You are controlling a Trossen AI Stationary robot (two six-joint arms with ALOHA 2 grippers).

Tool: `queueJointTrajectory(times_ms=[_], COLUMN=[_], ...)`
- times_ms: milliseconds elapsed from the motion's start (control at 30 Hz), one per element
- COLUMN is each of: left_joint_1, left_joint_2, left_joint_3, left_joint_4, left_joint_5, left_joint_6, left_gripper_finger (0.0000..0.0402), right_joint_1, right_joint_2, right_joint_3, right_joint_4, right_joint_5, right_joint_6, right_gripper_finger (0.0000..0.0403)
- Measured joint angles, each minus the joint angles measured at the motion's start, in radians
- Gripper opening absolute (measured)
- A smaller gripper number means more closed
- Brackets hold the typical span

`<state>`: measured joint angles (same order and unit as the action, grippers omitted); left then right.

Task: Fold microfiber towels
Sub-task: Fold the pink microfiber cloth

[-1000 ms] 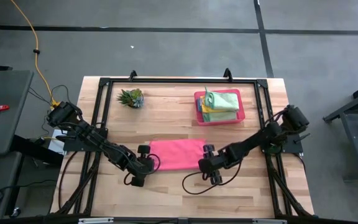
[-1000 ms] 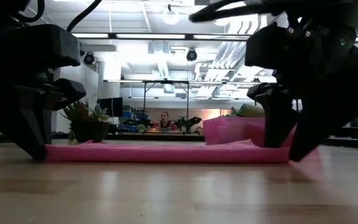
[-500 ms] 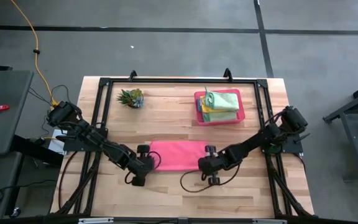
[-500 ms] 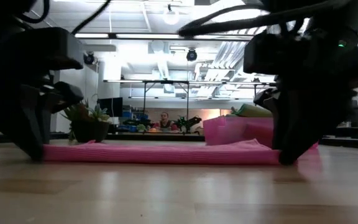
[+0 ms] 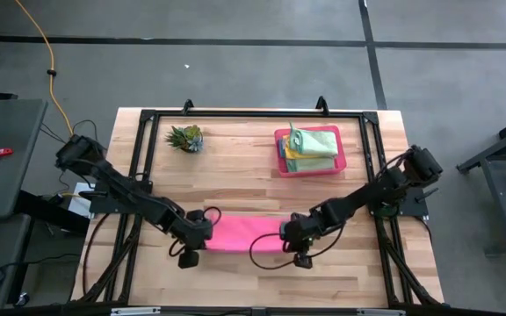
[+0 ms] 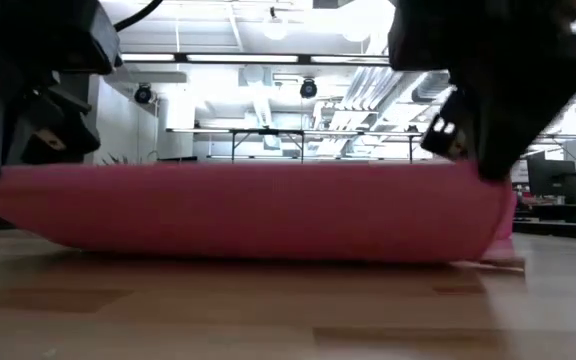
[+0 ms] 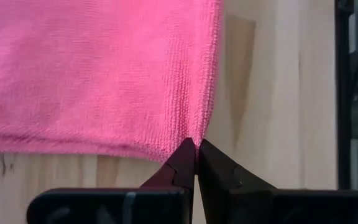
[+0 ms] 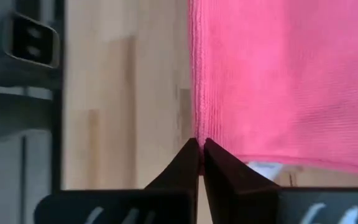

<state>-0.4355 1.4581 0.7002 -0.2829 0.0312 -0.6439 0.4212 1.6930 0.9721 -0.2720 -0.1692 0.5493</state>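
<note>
A pink microfiber towel (image 5: 244,233) is stretched between my two grippers near the table's front middle. Its upper edge (image 6: 258,168) is raised and the sheet hangs from it, with the lower part (image 6: 268,252) on the wood. My left gripper (image 5: 202,239) is shut on the towel's left end. My right gripper (image 5: 288,239) is shut on its right end. More folded towels (image 5: 314,140), green and yellow, lie in the pink tray (image 5: 281,151) at the far right. My left gripper pinches the towel's left corner (image 7: 191,134) between its two fingertips, coming from above. One layer or several, I cannot tell. The corner is lifted and the cloth spreads away from it toward the other gripper. My right gripper pinches the towel's right corner (image 8: 199,132) between its two fingertips, also from above. The side hem runs straight away from the fingers. The corner is up off the table and the top edge between the two holds is nearly straight.
A small spiky plant (image 5: 185,138) stands at the far left. A black frame (image 5: 253,114) runs round the tabletop. A cable loop (image 5: 262,253) from the right arm hangs over the towel's near side. Bare wood lies along the near edge.
My right gripper has shut on the towel's right corner. Both grippers have then risen and come toward the table's near edge. The towel, flat before, now has its held edge lifted and hangs as a sheet, with its lower part still on the table.
</note>
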Motion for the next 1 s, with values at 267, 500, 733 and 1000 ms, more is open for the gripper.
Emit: queueJointTrajectory(times_ms=[267, 500, 733, 1000], left_joint_1=[0.051, 0.117, 0.16, 0.172], left_joint_2=[-0.062, -0.066, -0.066, -0.063], left_joint_3=[0.0, 0.0, 0.0, 0.001], left_joint_4=[-0.032, -0.042, -0.064, -0.069], left_joint_5=[0.0, -0.012, -0.076, -0.144], left_joint_6=[-0.066, -0.09, -0.115, -0.175], left_gripper_finger=[0.0, 0.0, 0.0, 0.0], right_joint_1=[-0.057, -0.098, -0.1, -0.1], right_joint_2=[-0.074, -0.086, -0.086, -0.086], right_joint_3=[0.01, 0.01, 0.01, 0.01], right_joint_4=[-0.053, -0.132, -0.188, -0.215], right_joint_5=[0.036, 0.063, 0.088, 0.14], right_joint_6=[0.05, 0.08, 0.147, 0.243], right_gripper_finger=[0.0001, 0.0, 0.0, 0.0])
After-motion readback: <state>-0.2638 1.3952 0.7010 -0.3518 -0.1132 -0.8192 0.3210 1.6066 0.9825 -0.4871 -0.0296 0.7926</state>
